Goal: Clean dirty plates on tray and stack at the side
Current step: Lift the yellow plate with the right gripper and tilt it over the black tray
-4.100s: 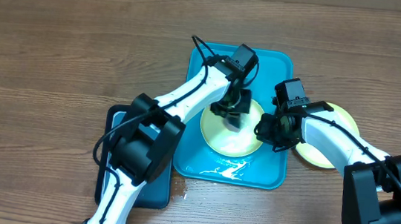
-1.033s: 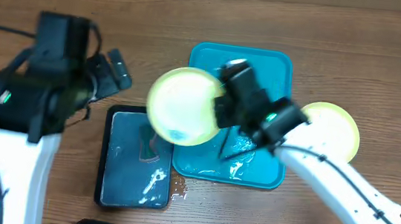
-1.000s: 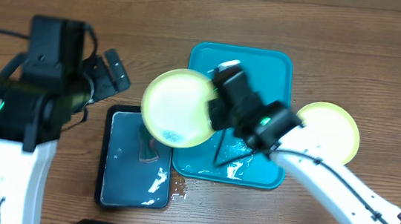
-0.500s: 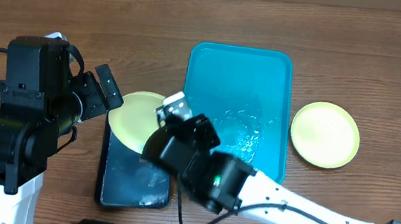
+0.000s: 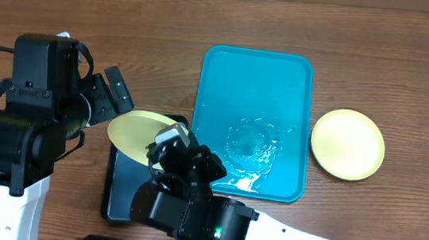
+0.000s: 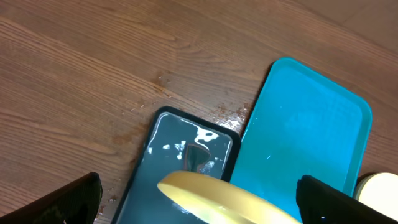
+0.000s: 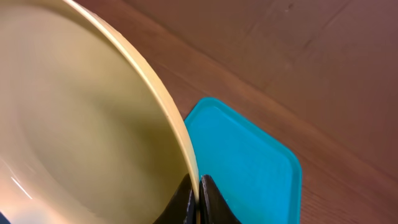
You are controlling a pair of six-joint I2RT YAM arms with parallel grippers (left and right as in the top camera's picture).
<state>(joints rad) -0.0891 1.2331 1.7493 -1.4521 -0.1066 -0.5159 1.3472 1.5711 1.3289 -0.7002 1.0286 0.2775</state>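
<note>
My right gripper (image 7: 198,199) is shut on the rim of a yellow-green plate (image 5: 135,130) and holds it tilted over the dark basin (image 5: 120,196). In the right wrist view this plate (image 7: 81,124) fills the left half. My left gripper (image 5: 110,93) stands open just left of it. In the left wrist view the plate (image 6: 217,198) lies between the two wide-apart fingers (image 6: 62,204), untouched. The turquoise tray (image 5: 218,72) holds no plate, only water puddles. A second plate (image 5: 348,144) lies on the table right of the tray.
The basin (image 6: 168,155) holds dark water and sits against the tray's left edge (image 6: 261,143). Water drops spot the wood around the basin's corners. My right arm (image 5: 189,209) stretches across the front of the table, over the basin's near end.
My right arm has carried the plate from over the tray's left edge leftward to above the basin, beside the left gripper. The left arm has risen and moved left.
</note>
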